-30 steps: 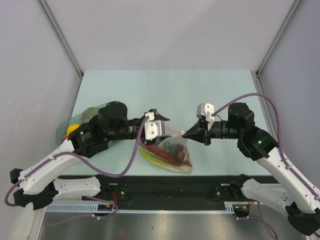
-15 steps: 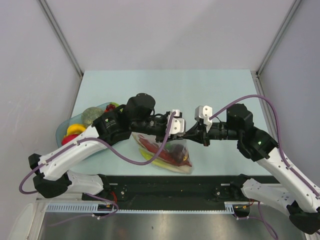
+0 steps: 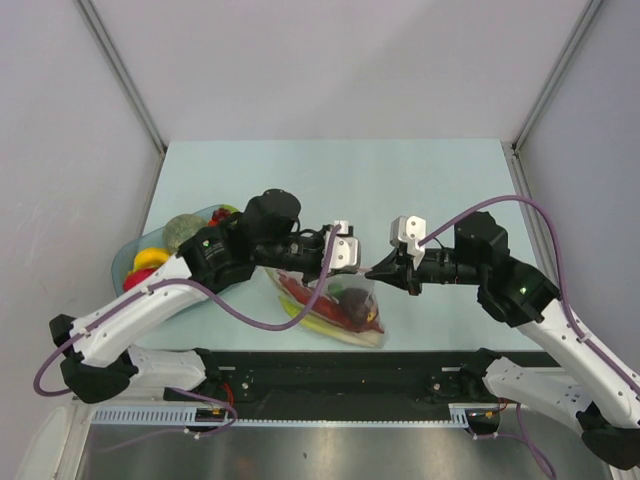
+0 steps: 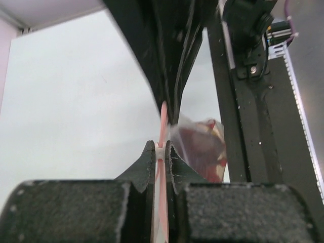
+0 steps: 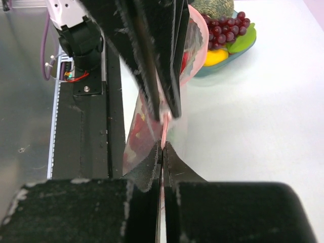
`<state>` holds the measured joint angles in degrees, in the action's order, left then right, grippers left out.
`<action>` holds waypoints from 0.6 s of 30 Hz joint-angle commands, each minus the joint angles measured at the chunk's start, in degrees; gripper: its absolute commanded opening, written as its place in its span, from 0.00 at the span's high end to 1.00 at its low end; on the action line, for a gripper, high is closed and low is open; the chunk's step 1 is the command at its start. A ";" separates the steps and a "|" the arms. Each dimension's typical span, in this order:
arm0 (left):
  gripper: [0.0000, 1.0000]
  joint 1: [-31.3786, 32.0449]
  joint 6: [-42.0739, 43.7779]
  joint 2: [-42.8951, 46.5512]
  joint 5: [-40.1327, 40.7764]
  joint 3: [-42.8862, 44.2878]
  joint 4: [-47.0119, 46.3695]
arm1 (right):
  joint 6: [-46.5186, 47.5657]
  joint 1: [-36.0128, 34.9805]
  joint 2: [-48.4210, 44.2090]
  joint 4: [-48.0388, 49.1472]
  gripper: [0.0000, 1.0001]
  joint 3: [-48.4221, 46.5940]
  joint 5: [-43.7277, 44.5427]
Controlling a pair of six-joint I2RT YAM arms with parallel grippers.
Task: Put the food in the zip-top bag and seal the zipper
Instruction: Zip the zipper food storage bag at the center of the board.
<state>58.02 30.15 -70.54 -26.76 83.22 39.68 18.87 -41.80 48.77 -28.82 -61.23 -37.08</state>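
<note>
The zip-top bag (image 3: 345, 312) hangs down to the near table edge with red, yellow and green food (image 3: 338, 300) inside it. Its pink zipper (image 4: 163, 119) is stretched between my two grippers. My left gripper (image 3: 358, 264) is shut on the zipper, with a small white piece of it between the fingertips (image 4: 160, 152). Facing it, my right gripper (image 3: 378, 268) is shut on the same pink strip (image 5: 165, 132). The two sets of fingertips stand almost tip to tip. More food, a dark grape bunch (image 5: 225, 29) among it, lies in the dish.
A translucent blue-green dish (image 3: 125, 262) sits at the table's left edge with a yellow piece (image 3: 148, 258) and a rough greenish piece (image 3: 182, 230). The black base rail (image 3: 340, 375) runs just below the bag. Grey walls close in both sides.
My left arm moved slightly right at the bag's mouth, and its jaws closed on the zipper beside the right gripper. The right gripper kept its hold and hardly moved.
</note>
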 commanded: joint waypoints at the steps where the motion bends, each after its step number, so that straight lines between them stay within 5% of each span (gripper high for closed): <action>1: 0.98 -3.61 1.93 3.74 1.53 -3.93 3.47 | 0.99 -0.21 -2.81 1.92 1.00 -2.05 1.31; 18: 1.00 -18.20 11.59 14.90 5.58 -11.85 10.50 | 1.78 1.46 -5.09 -0.18 1.00 -2.49 5.35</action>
<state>44.03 36.93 -59.18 -24.84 73.06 45.93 19.86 -41.54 46.00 -30.06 -61.23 -32.47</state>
